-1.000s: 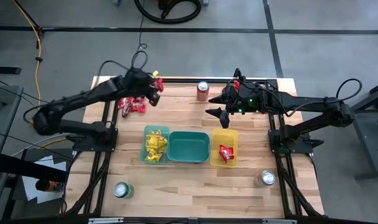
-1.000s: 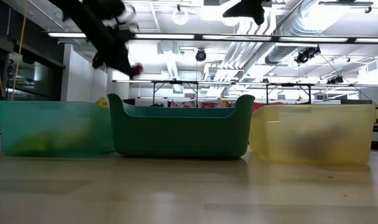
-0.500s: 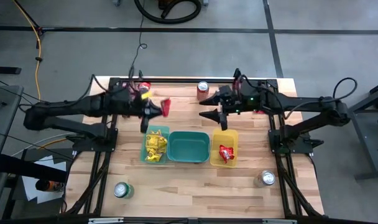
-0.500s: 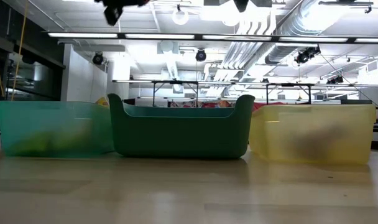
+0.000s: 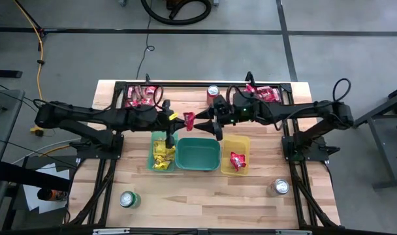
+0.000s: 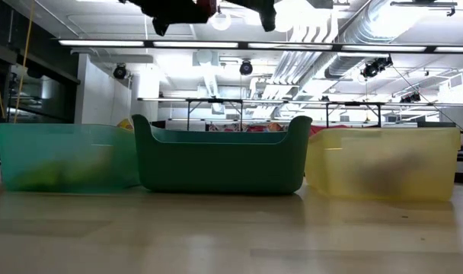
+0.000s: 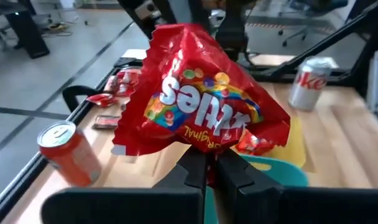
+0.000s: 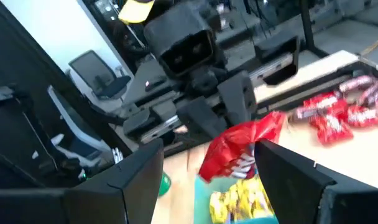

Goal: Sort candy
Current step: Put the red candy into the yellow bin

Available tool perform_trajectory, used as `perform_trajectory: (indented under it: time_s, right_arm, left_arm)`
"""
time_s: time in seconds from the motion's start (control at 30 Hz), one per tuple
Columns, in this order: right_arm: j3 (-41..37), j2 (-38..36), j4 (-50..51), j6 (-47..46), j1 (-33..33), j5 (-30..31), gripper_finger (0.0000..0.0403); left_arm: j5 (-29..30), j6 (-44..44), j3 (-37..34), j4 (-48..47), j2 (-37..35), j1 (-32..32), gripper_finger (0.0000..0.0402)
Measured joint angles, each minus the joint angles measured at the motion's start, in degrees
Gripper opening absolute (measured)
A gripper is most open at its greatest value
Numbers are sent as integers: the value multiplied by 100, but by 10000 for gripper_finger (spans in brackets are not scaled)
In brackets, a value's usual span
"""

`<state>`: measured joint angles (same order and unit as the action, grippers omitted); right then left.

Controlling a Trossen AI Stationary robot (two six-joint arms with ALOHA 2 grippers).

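Left end effector (image 7: 204,171) clamped on a shiny red candy packet (image 5: 189,120), held above the dark green plastic bin (image 5: 198,164). Right end effector (image 5: 213,124) spread wide beside it (likely a handover): close squarely on the packet's free edge before left lets go. Yellow bin (image 5: 236,140) sits close; red soda can (image 5: 213,93) behind.

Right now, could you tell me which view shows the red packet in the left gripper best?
Left wrist view: the red packet fills it, print readable. High view shows it small; right wrist, partly; low, barely.
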<state>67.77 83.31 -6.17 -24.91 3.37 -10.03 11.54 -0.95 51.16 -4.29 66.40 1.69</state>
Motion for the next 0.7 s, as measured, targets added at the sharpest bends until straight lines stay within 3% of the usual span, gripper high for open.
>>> perform_trajectory:
  time_s: [0.27, 0.5, 0.7]
  right_arm:
    - [31, 145, 115, -613, -2, 696, 248]
    - [31, 175, 395, -978, -1, 814, 245]
    - [31, 189, 375, -1128, -4, 829, 194]
  left_arm:
    - [3, 188, 11, 386, 250, 0, 0]
    - [1, 427, 4, 510, 255, -2, 0]
    - [-53, 563, 4, 542, 255, -2, 0]
